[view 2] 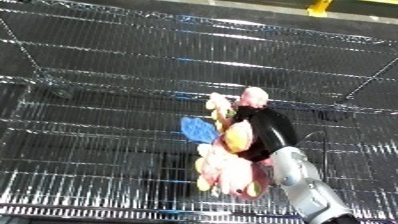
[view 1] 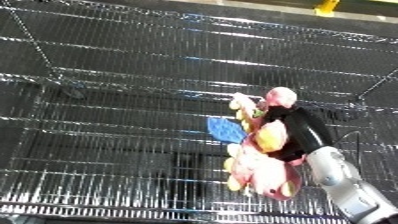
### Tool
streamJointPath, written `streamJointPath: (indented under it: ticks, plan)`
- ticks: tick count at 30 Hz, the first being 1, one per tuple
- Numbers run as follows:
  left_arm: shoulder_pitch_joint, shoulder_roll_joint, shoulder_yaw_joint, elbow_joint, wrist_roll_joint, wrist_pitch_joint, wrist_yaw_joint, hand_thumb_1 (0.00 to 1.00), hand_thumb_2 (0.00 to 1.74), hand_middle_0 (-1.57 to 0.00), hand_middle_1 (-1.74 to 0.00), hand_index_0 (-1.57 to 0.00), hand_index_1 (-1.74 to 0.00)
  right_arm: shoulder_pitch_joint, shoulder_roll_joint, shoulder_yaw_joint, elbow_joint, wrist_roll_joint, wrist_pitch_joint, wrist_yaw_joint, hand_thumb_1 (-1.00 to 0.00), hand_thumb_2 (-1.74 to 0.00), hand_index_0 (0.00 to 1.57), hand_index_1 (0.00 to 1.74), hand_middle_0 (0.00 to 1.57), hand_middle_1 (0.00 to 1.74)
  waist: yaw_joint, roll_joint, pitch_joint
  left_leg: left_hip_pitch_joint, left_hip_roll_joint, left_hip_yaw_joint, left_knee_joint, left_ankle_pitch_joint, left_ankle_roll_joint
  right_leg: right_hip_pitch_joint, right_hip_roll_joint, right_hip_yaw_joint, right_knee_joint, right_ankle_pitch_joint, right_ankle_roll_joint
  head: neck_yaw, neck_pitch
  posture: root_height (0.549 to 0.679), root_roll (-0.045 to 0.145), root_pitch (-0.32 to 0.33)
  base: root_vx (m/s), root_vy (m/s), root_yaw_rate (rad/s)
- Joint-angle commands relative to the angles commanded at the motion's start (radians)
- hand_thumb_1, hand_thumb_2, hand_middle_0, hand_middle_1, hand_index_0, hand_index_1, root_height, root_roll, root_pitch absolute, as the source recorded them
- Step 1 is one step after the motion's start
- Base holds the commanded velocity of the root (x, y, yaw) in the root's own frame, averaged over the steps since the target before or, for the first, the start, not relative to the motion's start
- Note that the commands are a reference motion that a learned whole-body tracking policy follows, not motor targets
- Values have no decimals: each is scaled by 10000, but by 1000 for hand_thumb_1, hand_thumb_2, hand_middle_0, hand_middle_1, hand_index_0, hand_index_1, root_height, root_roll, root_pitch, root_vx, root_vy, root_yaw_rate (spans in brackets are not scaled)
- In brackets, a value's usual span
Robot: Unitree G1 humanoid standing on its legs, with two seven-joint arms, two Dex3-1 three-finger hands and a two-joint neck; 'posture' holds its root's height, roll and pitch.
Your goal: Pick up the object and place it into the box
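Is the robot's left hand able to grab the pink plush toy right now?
Probably not. The left hand shows in neither view, and the right hand already holds the pink plush toy over the wire bin.

One wire-mesh bin [view 1: 133, 75] fills the view. One robot hand [view 1: 298, 132], the right, shows at about four o'clock, on one white and silver forearm [view 1: 342, 182]. One pink and yellow plush toy [view 1: 259, 165] is at the hand, with one blue piece [view 1: 226, 129] at its nine o'clock. One yellow object [view 1: 327, 7] sits at one o'clock.
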Motion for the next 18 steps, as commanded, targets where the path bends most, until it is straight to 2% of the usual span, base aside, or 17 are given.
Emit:
streamJointPath:
  ticks: [3,4,6,7,9,11,13,14,15,16,18]
  plan:
    - [109,-93,179,39,43,6,10,1000,1740,-1570,-1740,-1570,-1740,1128,-404,-1117,-1093,179,-49,-324,-950,-1653,1492,1653,1492,1653,-230,-1,0,158,53,76,12,-30,15,139,-11,21,-4,3,6,466,-80,615,35,-9,-29,6,-76]
    - [109,-93,179,39,43,6,10,1000,1740,-1570,-1740,-1570,-1740,1128,-404,-1117,-1093,179,-49,-324,-950,-1653,1492,1653,1492,1653,-230,-1,0,158,53,76,12,-30,15,139,-11,21,-4,3,6,466,-80,615,35,-9,-23,5,-66]
    - [180,-166,229,74,54,18,35,1000,1740,-1570,-1740,-1570,-1740,1881,-495,-1954,-1594,437,-166,-572,-950,-1653,1492,1653,1492,1653,-369,4,0,281,81,124,17,-45,18,271,-23,25,-29,7,2,949,-165,616,35,-20,-23,4,-63]
    - [241,-221,225,95,78,53,59,1000,1740,-1570,-1740,-1570,-1740,2685,-464,-2842,-2033,711,-302,-830,-950,-1653,1492,1653,1492,1653,-490,5,0,374,102,159,29,-42,13,398,-31,24,-67,20,-3,1116,-233,616,36,-31,-21,-1,-23]
    - [268,-244,216,100,95,72,67,1000,1740,-1570,-1740,-1570,-1740,3056,-431,-3242,-2229,825,-366,-942,-950,-1653,1492,1653,1492,1653,-542,7,0,412,110,173,33,-38,11,452,-34,23,-84,26,-5,1157,-268,616,36,-36,-21,-3,-21]
    - [326,-276,197,74,144,114,56,1000,1740,-1570,-1740,-1570,-1740,3771,-301,-3979,-2591,1017,-505,-1141,-950,-1653,1492,1653,1492,1653,-646,18,0,484,120,199,25,-23,10,538,-41,28,-116,44,-2,1534,-459,617,37,-45,-18,-4,-31]
    - [449,-348,196,22,275,215,15,1000,1740,-1570,-1740,-1570,-1740,5112,95,-5307,-3147,1307,-799,-1482,-950,-1653,1492,1653,1492,1653,-875,34,0,687,128,260,7,-21,23,736,-33,62,-173,63,-4,2110,-719,617,39,-65,-2,-1,-77]
    - [449,-348,196,22,275,215,15,1000,1740,-1570,-1740,-1570,-1740,5112,95,-5307,-3147,1307,-799,-1482,-950,-1653,1492,1653,1492,1653,-875,34,0,687,128,260,7,-21,23,736,-33,62,-173,63,-4,2110,-719,617,39,-65,-1,0,-83]
    - [527,-383,192,4,366,294,-18,1000,1740,-1570,-1740,-1570,-1740,5971,336,-6197,-3460,1441,-975,-1711,-950,-1653,1492,1653,1492,1653,-1039,44,0,857,129,306,-23,-31,39,896,-20,86,-241,75,-10,2559,-763,618,41,-78,5,6,-89]
    - [527,-383,192,4,366,294,-18,1000,1740,-1570,-1740,-1570,-1740,5971,336,-6197,-3460,1441,-975,-1711,-950,-1653,1492,1653,1492,1653,-1039,44,0,857,129,306,-23,-31,39,896,-20,86,-241,75,-10,2559,-763,618,41,-78,5,6,-89]
    - [577,-403,148,-12,461,371,-60,1000,1740,-1570,-1740,-1570,-1740,6818,503,-7216,-3756,1541,-1170,-1986,-950,-1653,1492,1653,1492,1653,-1249,69,0,1082,129,402,-117,-48,57,1099,-5,125,-391,90,-14,2980,-729,620,44,-89,2,23,-108]
